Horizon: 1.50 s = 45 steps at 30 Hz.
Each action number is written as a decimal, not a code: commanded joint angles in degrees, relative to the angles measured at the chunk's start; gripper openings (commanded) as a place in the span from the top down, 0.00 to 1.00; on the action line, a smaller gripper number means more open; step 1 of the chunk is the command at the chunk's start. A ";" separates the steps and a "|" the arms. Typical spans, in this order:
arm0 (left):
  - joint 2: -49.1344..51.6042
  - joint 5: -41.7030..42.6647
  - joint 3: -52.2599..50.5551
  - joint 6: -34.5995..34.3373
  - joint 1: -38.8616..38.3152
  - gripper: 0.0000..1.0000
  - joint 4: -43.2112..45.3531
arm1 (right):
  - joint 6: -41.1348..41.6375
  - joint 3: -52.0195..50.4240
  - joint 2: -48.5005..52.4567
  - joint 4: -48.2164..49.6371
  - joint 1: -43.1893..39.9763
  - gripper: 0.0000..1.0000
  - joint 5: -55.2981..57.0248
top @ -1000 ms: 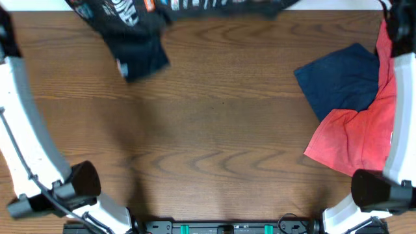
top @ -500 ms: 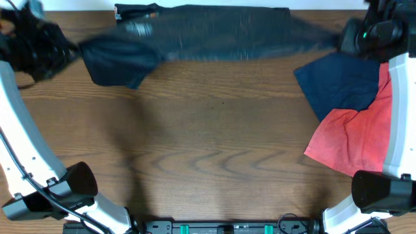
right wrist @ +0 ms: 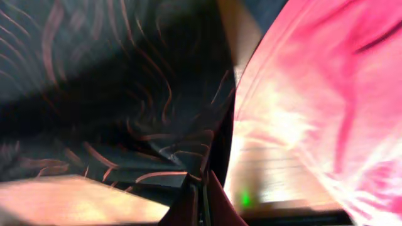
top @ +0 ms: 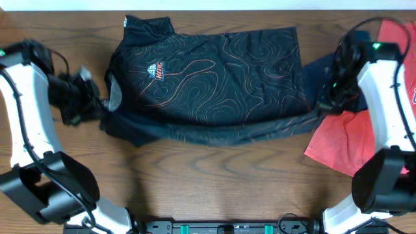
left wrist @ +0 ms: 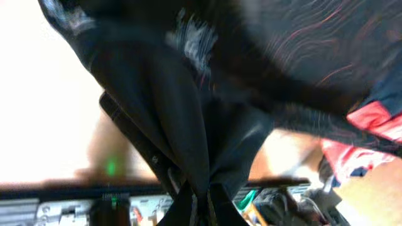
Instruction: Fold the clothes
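Thin black sports jersey with orange contour lines (top: pixel 208 78) lies spread logo-up on the brown wooden table (top: pixel 214 182), pulled out between the two grippers. Left gripper (top: pixel 101 110): jaws closed on the shoulder beside the collar, with the fabric bunched into a tight fold right at the jaws (wrist view is blurry, but the pinch is clear). Right gripper (top: pixel 323 110): jaws clamped on the bottom hem, partway along it, cloth fanning away from them. Red tee (top: pixel 351 140) sits just beside the right jaws, touching a navy-blue garment (top: pixel 320 70). Jersey's near edge sags slightly between the jaws.
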 commanded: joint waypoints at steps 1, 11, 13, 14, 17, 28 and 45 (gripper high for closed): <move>-7.26 -5.75 -8.37 -2.73 0.09 0.94 1.16 | -0.74 -8.09 -4.00 2.27 0.22 0.99 -2.62; -27.67 -10.47 -27.71 -6.80 1.68 0.95 3.39 | -0.09 -23.12 -15.74 4.85 -1.03 0.99 -2.71; -31.21 -10.47 -28.37 -7.37 1.88 0.94 3.63 | 0.13 -23.37 -18.47 5.09 -1.38 0.99 -2.56; -32.65 -10.73 -28.37 -7.37 1.86 0.94 4.09 | 0.09 -23.37 -19.58 5.73 -1.49 0.99 -2.51; -34.77 -12.41 -28.37 -10.08 1.86 0.94 6.97 | -0.42 -23.37 -20.85 9.03 -1.51 0.99 -2.29; -23.28 -11.17 -28.37 -16.61 1.86 0.94 26.43 | -0.37 -23.39 -11.91 28.13 -1.51 0.99 -2.54; -2.25 1.07 -28.37 -16.61 1.79 0.94 53.42 | 1.60 -23.39 0.66 54.97 -0.87 0.99 -5.31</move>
